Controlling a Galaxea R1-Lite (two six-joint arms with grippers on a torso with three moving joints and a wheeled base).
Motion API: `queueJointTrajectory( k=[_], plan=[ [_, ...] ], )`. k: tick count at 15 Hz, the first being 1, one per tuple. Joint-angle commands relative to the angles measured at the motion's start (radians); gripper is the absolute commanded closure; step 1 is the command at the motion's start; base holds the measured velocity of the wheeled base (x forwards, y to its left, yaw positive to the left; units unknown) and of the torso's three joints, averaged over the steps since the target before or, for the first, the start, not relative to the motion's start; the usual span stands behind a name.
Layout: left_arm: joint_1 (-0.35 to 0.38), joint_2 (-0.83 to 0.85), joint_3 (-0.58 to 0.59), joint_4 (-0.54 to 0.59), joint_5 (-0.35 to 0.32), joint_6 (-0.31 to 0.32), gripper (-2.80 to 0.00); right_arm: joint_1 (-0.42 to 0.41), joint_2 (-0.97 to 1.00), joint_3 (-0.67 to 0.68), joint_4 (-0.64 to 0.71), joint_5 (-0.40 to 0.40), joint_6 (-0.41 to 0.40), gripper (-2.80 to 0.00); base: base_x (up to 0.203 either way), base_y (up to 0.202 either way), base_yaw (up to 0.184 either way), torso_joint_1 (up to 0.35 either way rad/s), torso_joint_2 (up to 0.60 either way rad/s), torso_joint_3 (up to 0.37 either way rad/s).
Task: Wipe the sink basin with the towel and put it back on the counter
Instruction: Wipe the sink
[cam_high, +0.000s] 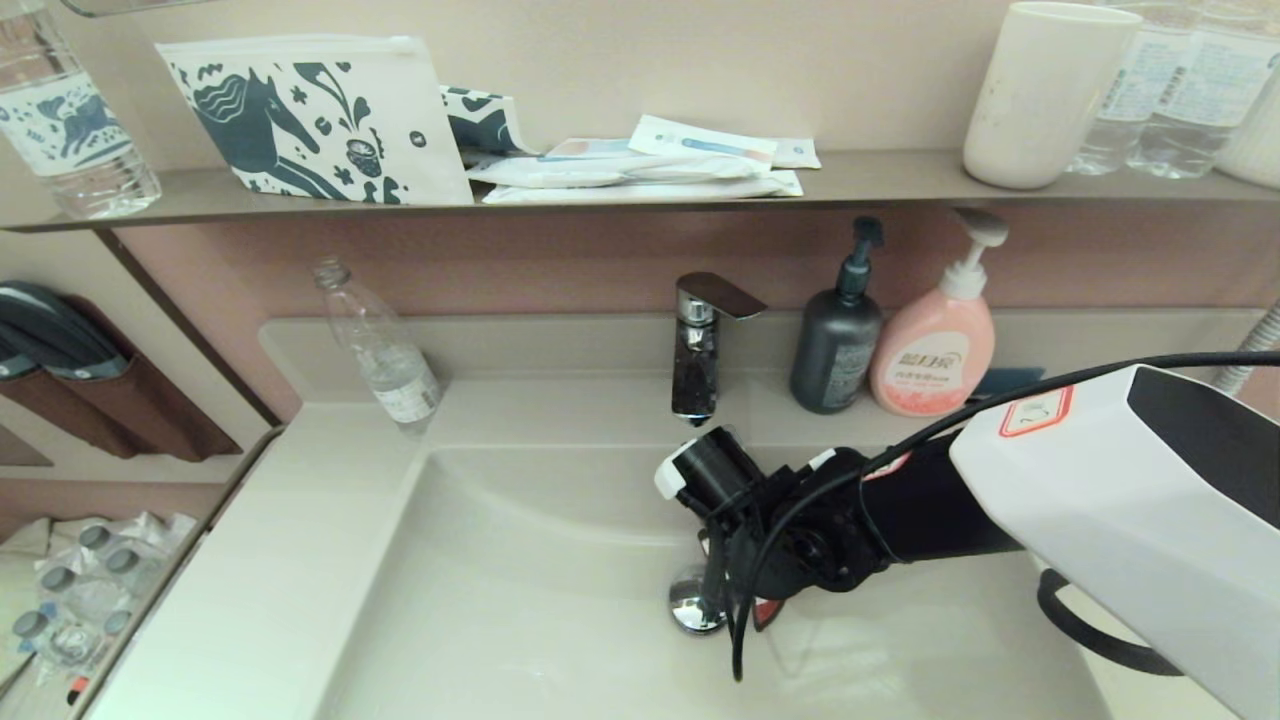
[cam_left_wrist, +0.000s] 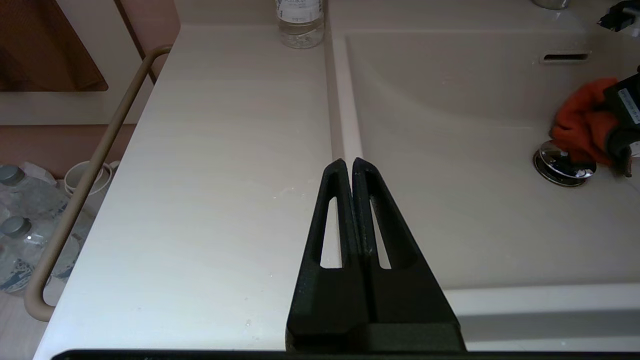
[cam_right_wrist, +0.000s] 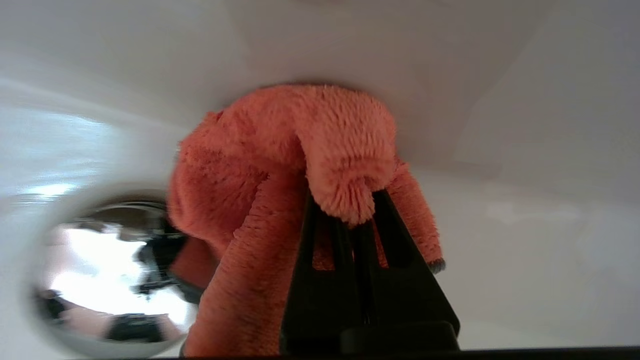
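Note:
My right gripper (cam_high: 745, 590) reaches down into the off-white sink basin (cam_high: 520, 600) beside the chrome drain plug (cam_high: 695, 605). It is shut on the orange-red fluffy towel (cam_right_wrist: 280, 150), which bunches over the fingertips and presses on the basin floor next to the plug (cam_right_wrist: 110, 280). The left wrist view shows the towel (cam_left_wrist: 580, 125) by the plug (cam_left_wrist: 562, 167), below the overflow slot (cam_left_wrist: 565, 57). My left gripper (cam_left_wrist: 348, 162) is shut and empty, hovering over the counter (cam_left_wrist: 215, 175) at the basin's left rim. It is out of the head view.
A chrome faucet (cam_high: 700, 345) stands behind the basin. A clear plastic bottle (cam_high: 385, 350) is at the counter's back left. A dark pump bottle (cam_high: 835, 340) and a pink one (cam_high: 935, 350) stand at the back right. A rail (cam_left_wrist: 85, 180) runs along the counter's left side.

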Motion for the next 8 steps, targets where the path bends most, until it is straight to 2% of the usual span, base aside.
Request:
queueJointTrajectory(
  k=[1,5,8],
  plan=[
    [0.0,0.0,0.0,0.0,-0.001,0.0,0.0,-0.025,-0.024,0.038,0.0,-0.007,0.002,0.0,0.0,0.0,0.0,0.0,0.0,0.0],
    [0.0,0.0,0.0,0.0,-0.001,0.0,0.0,-0.067,-0.081,0.086,-0.003,-0.006,0.006,0.0,0.0,0.0,0.0,0.0,0.0,0.0],
    [0.0,0.0,0.0,0.0,0.0,0.0,0.0,-0.033,-0.072,0.101,-0.005,-0.004,0.005,0.0,0.0,0.0,0.0,0.0,0.0,0.0]
  ],
)
